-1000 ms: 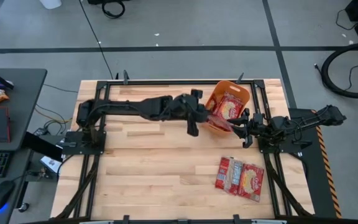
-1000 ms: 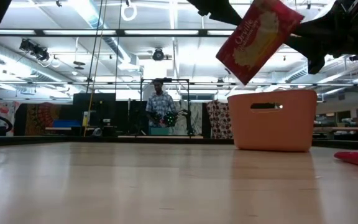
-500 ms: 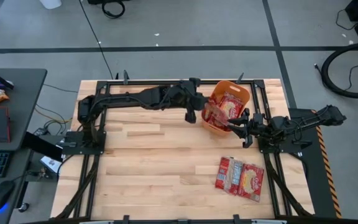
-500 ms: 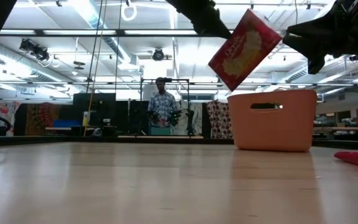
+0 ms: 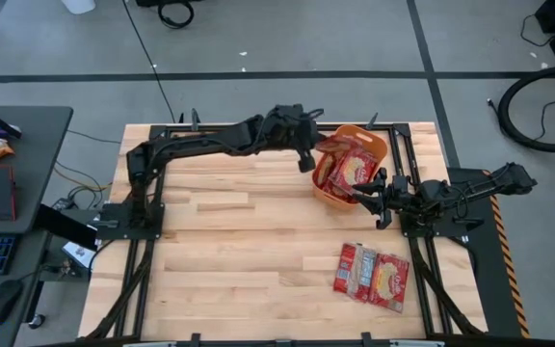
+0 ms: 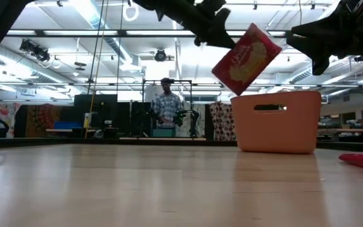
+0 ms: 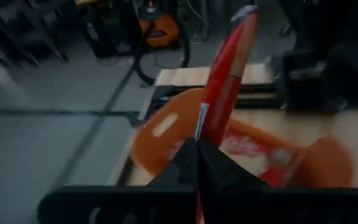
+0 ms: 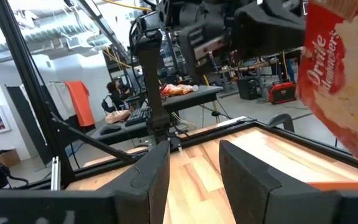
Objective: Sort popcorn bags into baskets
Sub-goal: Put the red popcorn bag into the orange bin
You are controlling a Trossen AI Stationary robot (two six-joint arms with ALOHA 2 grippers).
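My left gripper (image 5: 308, 156) is shut on a red popcorn bag (image 5: 331, 145) with a cream-yellow graphic, held in the air above the left rim of the orange basket (image 5: 378, 152). The low view shows this bag (image 6: 246, 53) tilted above the basket (image 6: 276, 123). More red bags (image 5: 355, 172) lie inside the basket. My right gripper (image 5: 366, 193) hovers open just off the basket's near side and holds nothing. My left gripper pinches the bag between its two fingers (image 7: 185, 165) at one edge (image 7: 202, 127). The bag juts out edge-on beyond the fingertips. It is lifted clear and hangs tilted over the basket (image 7: 160, 130), with its free end (image 6: 266, 41) pointing up and to the right.
A few red popcorn bags (image 5: 372, 273) lie flat side by side on the table near its right near corner, and they show as a red strip (image 6: 361, 161) in the low view. A person stands far behind the table (image 6: 164, 107). Bare wood spans the table's left and middle.
My left gripper has swung toward the table's far edge, staying shut on the bag. It has carried the bag from beside the basket's near left side to above its left rim. The bag has turned flatter and stayed at about the same height. My right gripper has kept still.
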